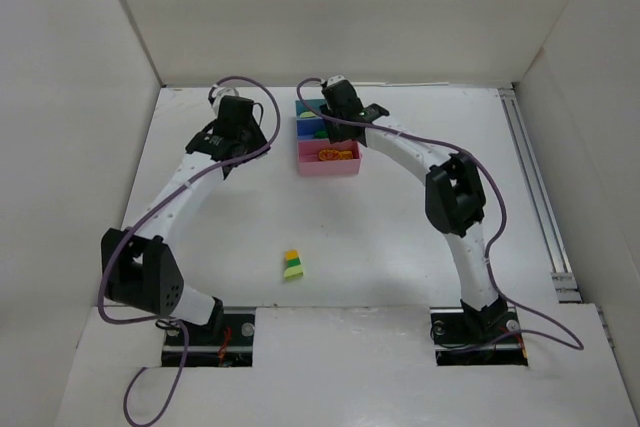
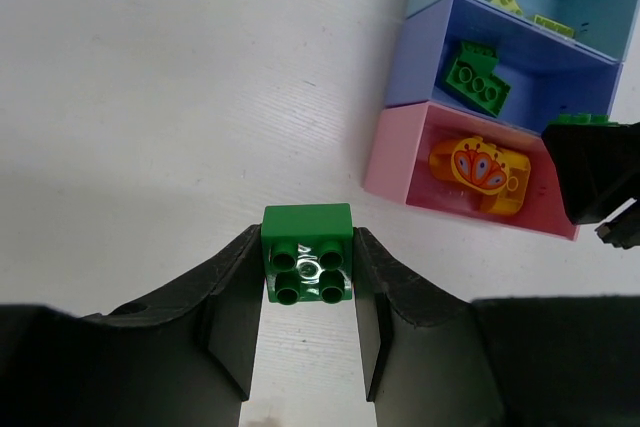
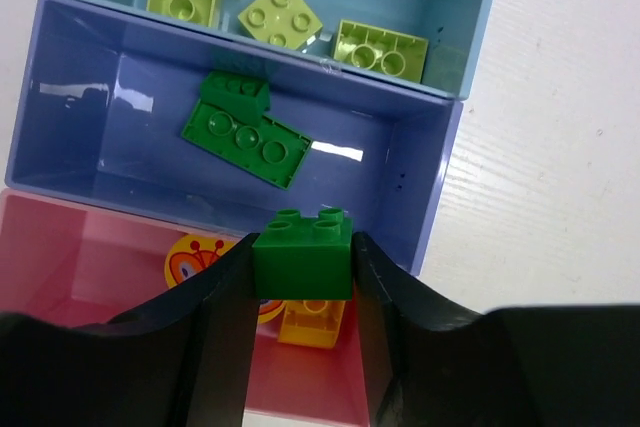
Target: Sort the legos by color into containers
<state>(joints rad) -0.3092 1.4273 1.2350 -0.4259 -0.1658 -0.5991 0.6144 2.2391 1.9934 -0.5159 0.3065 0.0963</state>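
My left gripper [image 2: 306, 259] is shut on a dark green brick [image 2: 306, 250], held above bare table left of the trays; in the top view the gripper [image 1: 236, 139] is left of the row. My right gripper [image 3: 302, 267] is letting go of another dark green brick [image 3: 302, 253], over the edge between the blue tray [image 3: 70, 97] and the pink tray [image 3: 80, 267]. The blue tray holds two dark green bricks [image 3: 245, 132]. The teal tray [image 3: 470, 17] holds several light green bricks [image 3: 380, 47]. The pink tray holds a yellow brick [image 3: 310, 325] and a printed yellow piece [image 2: 480, 175].
A small stack of orange, dark green and light green bricks [image 1: 293, 265] sits on the table near the front, between the arms. The three joined trays [image 1: 345, 169] stand at the back centre. White walls enclose the table on three sides.
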